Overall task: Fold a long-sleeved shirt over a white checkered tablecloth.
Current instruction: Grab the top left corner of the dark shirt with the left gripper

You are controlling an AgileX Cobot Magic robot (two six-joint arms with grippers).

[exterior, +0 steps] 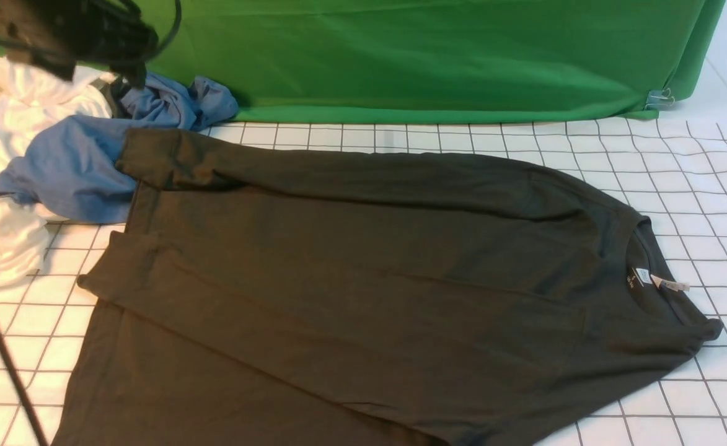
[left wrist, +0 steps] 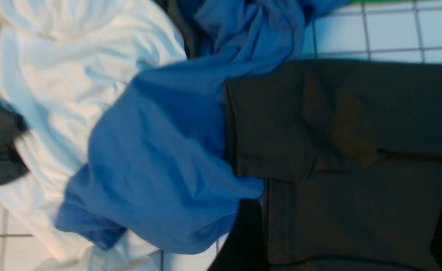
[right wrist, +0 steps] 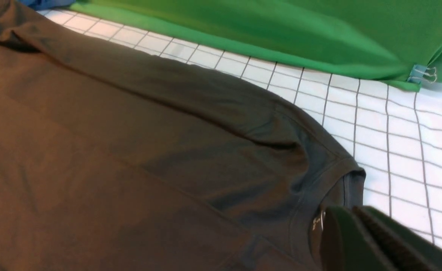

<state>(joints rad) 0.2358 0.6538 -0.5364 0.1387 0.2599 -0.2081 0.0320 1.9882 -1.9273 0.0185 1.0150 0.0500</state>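
Found the big black long-sleeved shirt (exterior: pixel 369 266) flat on the white checkered tablecloth (exterior: pixel 679 161), hem left, collar (exterior: pixel 660 272) right. Spotted the left claw (left wrist: pixel 345 229) gaping wide, empty, over the far cuff (left wrist: pixel 266 120), the right claw (right wrist: pixel 351 226) pinched shut, empty, by the collar.

One black shirt (exterior: pixel 369 279), one tablecloth (exterior: pixel 679 161), one blue garment (exterior: pixel 66 167), one white garment (exterior: pixel 4 235)

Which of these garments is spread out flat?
The dark long-sleeved shirt, laid out on the white checkered tablecloth. The blue garment and the white garment lie crumpled in a heap beside it.
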